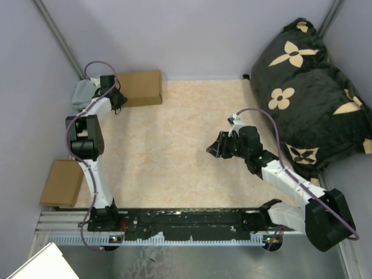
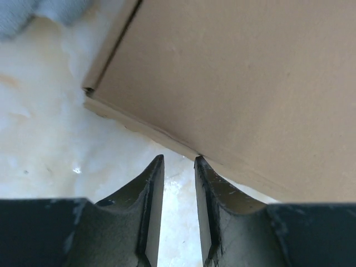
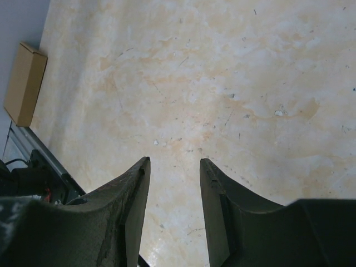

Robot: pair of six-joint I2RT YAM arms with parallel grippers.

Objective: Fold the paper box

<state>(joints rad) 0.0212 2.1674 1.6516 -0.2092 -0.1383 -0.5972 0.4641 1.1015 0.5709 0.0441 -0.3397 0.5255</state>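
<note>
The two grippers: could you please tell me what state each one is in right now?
Left gripper: slightly open, holding nothing, tips close to the paper box.
Right gripper: open, holding nothing.

Lab cell: grey walls (image 1: 203, 35), mounting rail (image 1: 192, 218).

Colours noted: paper box (image 1: 139, 87) plain brown, unprinted; smaller cardboard piece (image 1: 63, 183) same brown; desk (image 1: 174, 145) cream-beige, marbled; cushion (image 1: 308, 87) black, tan flower motifs; cloth (image 1: 83, 93) grey.
</note>
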